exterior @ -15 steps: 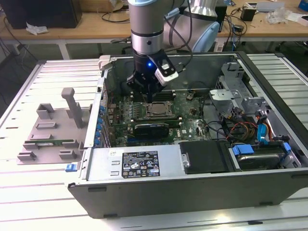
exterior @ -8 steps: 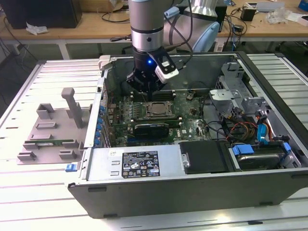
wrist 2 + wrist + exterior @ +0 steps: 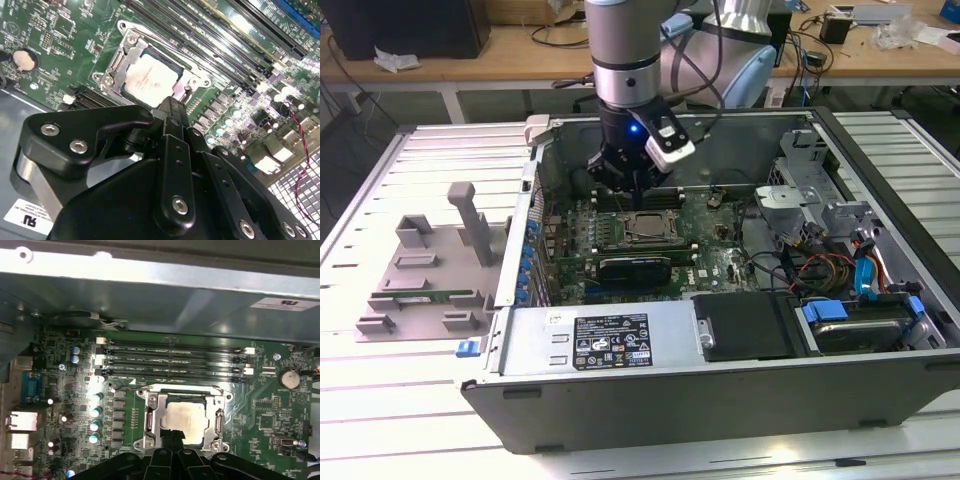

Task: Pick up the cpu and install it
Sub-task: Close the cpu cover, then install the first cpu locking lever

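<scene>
The cpu point(image 3: 646, 228) point(image 3: 150, 82) point(image 3: 186, 421) lies flat, silver top up, inside the metal-framed socket point(image 3: 129, 52) point(image 3: 149, 416) on the green motherboard of the open computer case point(image 3: 620, 395). My gripper point(image 3: 634, 193) point(image 3: 172, 106) point(image 3: 173, 435) hangs just above the socket's edge. Its black fingers are pressed together with nothing between them. In both wrist views the fingertips overlap one edge of the cpu, and I cannot tell whether they touch it.
Black memory slots point(image 3: 175, 357) run beside the socket, close to the case wall point(image 3: 150, 290). A power supply point(image 3: 610, 340) and a drive bay point(image 3: 850, 320) fill the case's near side. At the exterior view's left, a grey fixture point(image 3: 430, 270) holds a green memory stick point(image 3: 430, 296).
</scene>
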Robot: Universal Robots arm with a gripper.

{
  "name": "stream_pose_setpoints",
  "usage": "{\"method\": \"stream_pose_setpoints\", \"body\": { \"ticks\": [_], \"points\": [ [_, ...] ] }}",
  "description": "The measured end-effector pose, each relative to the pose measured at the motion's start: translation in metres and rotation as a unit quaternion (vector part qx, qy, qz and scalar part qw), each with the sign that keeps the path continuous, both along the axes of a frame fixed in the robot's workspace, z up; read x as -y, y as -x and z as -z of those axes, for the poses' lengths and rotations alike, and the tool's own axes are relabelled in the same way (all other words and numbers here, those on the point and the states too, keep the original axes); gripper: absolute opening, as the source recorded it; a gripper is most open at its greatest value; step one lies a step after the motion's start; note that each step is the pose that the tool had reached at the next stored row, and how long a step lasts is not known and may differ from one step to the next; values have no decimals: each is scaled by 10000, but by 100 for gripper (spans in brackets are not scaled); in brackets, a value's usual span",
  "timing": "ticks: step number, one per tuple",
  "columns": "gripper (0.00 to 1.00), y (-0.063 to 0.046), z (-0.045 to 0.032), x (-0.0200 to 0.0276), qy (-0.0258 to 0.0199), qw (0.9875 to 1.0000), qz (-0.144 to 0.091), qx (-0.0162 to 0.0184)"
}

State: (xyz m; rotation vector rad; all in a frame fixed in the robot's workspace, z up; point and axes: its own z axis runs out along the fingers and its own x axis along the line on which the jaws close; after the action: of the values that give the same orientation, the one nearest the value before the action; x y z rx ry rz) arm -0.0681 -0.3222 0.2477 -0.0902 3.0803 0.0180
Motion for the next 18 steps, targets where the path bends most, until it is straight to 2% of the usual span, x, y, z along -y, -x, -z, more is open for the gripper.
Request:
{"method": "stream_pose_setpoints", "body": {
  "ticks": [2, 3, 4, 18],
  "points": [
    [11, -44, 0, 11, 1, 10000, 1, 0],
    [11, -163, 0, 32, 0, 10000, 0, 0],
    [11, -220, 0, 36, 0, 10000, 0, -1],
    [11, -235, -45, 36, 0, 10000, 0, -1]
  ]
}}
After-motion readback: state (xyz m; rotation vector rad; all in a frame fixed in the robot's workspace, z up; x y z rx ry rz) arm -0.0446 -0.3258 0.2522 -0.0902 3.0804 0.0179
